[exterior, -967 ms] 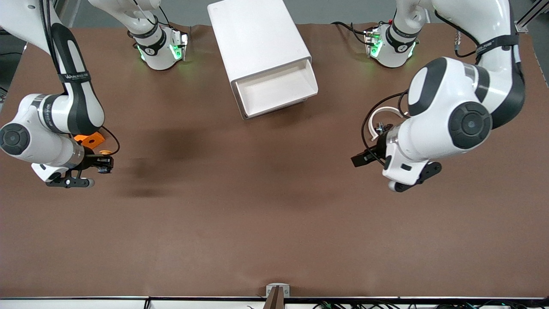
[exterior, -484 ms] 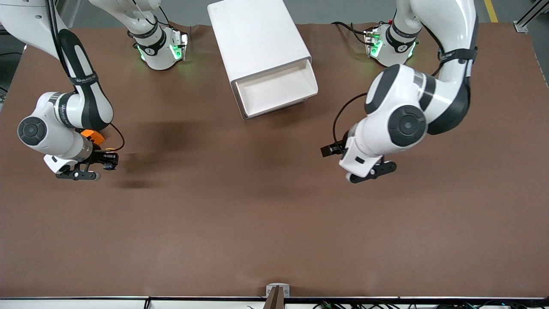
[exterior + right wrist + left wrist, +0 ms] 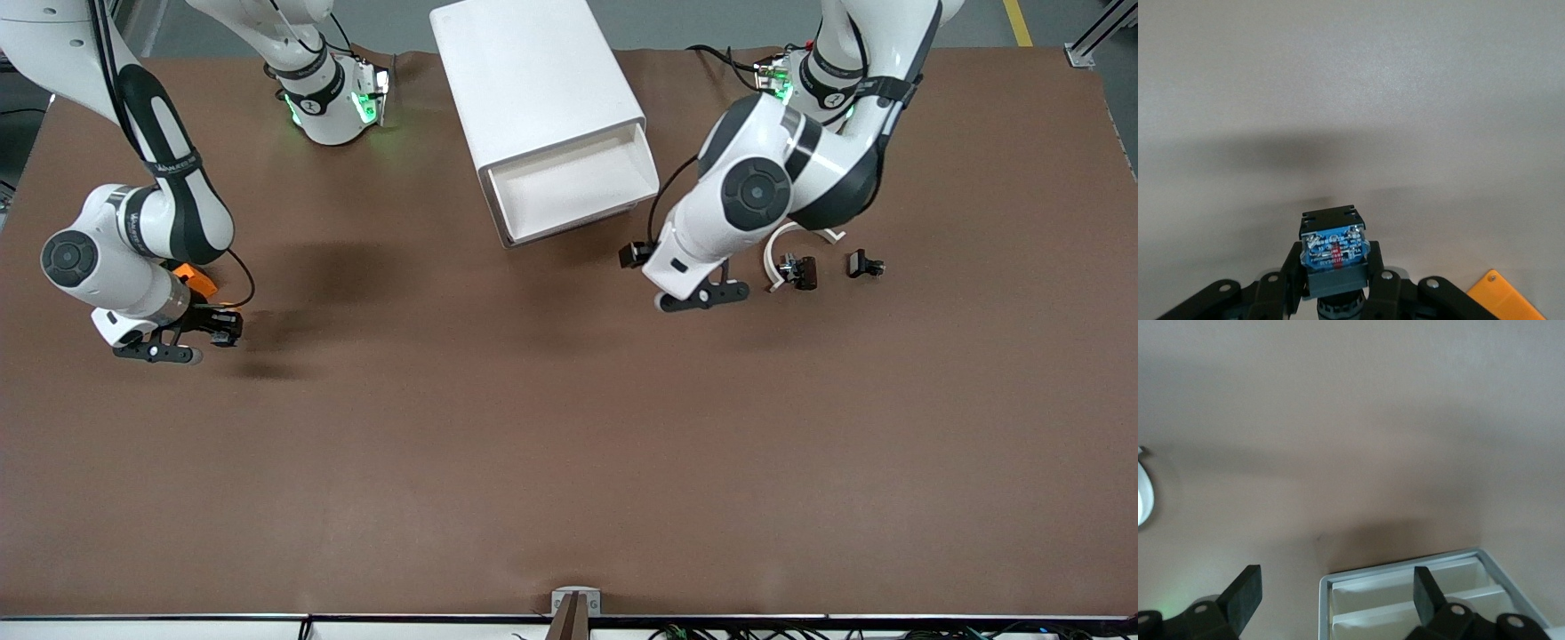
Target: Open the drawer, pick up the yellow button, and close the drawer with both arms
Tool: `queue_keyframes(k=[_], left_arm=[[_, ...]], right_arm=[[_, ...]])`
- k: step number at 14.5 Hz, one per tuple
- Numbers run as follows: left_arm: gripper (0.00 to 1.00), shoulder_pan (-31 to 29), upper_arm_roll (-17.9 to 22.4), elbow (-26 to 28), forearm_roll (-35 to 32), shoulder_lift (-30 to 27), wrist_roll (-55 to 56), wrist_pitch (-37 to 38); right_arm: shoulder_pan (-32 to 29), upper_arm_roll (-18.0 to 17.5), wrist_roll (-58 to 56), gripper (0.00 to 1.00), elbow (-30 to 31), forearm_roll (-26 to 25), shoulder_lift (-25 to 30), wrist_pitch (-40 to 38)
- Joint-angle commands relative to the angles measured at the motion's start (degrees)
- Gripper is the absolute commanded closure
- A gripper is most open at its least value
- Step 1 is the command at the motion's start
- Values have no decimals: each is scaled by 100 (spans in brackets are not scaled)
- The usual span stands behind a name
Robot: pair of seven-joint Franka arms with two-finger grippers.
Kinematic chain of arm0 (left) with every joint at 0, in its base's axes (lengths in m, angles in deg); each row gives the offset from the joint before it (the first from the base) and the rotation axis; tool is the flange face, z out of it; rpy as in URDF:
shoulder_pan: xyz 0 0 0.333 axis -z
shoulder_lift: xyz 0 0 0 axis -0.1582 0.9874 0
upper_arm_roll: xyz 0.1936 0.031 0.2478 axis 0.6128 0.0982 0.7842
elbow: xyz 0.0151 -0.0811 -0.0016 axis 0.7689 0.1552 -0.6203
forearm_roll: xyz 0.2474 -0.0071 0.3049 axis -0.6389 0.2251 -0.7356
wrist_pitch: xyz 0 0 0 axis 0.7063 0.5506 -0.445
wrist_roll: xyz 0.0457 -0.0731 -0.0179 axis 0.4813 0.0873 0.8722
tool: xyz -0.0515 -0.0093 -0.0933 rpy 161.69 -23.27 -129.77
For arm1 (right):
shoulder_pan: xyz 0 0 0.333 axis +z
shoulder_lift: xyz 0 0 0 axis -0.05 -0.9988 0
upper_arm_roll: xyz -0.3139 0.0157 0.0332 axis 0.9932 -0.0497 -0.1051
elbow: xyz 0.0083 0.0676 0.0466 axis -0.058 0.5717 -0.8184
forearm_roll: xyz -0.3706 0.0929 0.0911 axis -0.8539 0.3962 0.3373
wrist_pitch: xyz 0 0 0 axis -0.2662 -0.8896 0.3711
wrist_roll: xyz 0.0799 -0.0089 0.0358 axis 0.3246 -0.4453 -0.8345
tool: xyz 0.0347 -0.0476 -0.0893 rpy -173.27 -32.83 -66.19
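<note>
At mid-left of the front view the right gripper [image 3: 224, 327] pinches the button [image 3: 1333, 250] beside an orange block [image 3: 196, 277]. At upper centre the cabinet [image 3: 533, 89] has its drawer [image 3: 573, 182] pulled out; the left gripper [image 3: 1338, 597], fingers spread, hovers beside it

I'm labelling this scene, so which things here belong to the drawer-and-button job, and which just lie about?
Job:
- drawer, open, top of the cabinet
- button, held in the shut right gripper
- left gripper, open, near the drawer

Lying about:
- orange block
- two black clips
- white arc
</note>
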State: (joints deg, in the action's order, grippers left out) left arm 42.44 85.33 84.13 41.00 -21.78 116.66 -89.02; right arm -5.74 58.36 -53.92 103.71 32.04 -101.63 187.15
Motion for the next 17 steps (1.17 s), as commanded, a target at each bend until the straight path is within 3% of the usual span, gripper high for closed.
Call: queue_keyframes(k=[1, 7, 8, 10, 17], left_arm=[[0, 85, -214, 553, -125, -181, 15, -489], [0, 594, -487, 563, -99, 3, 499, -578], [0, 656, -487, 563, -64, 12, 525, -578], [0, 788, -505, 563, -46, 47, 586, -578], [0, 1034, -838, 545, 287, 188, 745, -587]], right_arm=[[-97, -96, 251, 67, 245, -147, -105, 423], [-80, -87, 242, 65, 281, -155, -272, 486], [-71, -87, 242, 58, 281, -155, -272, 486], [-71, -87, 242, 3, 246, -155, -272, 477], [-45, -131, 198, 0, -228, -155, 139, -83]])
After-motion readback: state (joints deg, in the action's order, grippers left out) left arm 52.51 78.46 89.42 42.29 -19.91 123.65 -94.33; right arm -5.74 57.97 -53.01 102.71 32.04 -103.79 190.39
